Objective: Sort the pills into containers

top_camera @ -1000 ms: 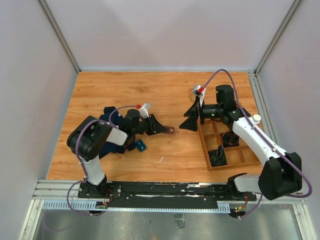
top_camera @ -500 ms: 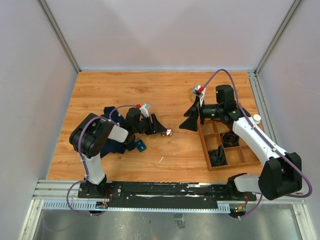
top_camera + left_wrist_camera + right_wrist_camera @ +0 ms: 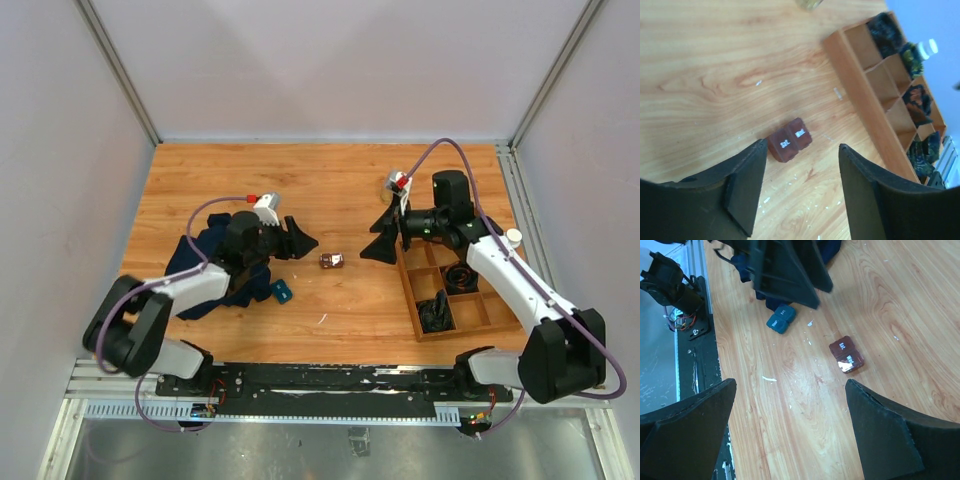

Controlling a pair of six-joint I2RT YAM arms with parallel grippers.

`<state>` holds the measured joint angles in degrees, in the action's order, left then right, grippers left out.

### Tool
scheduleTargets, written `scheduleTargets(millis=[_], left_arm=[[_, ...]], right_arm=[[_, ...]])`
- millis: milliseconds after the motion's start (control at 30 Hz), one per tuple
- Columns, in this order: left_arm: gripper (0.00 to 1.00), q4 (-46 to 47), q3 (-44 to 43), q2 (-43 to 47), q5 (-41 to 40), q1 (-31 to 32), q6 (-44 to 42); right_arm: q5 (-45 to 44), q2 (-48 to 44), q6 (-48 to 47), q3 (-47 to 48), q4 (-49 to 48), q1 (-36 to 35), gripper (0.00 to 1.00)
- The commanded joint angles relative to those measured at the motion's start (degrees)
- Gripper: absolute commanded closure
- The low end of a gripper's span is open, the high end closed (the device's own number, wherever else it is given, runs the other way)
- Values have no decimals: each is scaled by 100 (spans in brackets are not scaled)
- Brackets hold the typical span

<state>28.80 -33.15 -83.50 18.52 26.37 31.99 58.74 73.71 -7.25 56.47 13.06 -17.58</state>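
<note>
Small reddish-brown box (image 3: 331, 261) lay flat on the bench (image 3: 330, 190), white lid labels up, touching neither arm. Left pincer (image 3: 302, 243) stood spread just beside it at its 10 o'clock, holding nothing. Right pincer (image 3: 381, 238) was spread wide and empty near the box's 2 o'clock; wooden tray (image 3: 410, 300) at 4 o'clock, teal box (image 3: 281, 291) at 8 o'clock.

Reddish-brown box (image 3: 789, 140) now free of the parted, retreated left fingers (image 3: 746, 184).
</note>
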Motion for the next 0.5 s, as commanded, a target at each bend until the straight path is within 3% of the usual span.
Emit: scheduleTargets(millis=[0,167,300,467], left_arm=[[35,-184,341,1412,-368,-25,-782],[2,-929,456,3388,-765,-27,-1362],[1,-1178,294,4492,-630,-35,-1224],[1,-2631,-871,4629,-591,-30,-916]], right_arm=[[-322,-318,-660,252,419,63,9],[-1023,-881,-1323,487,954,211,8],[-1754,-1442,-1765,646,1237,341,2],[-2316,-1721,-1995,1724,2187,689,2]])
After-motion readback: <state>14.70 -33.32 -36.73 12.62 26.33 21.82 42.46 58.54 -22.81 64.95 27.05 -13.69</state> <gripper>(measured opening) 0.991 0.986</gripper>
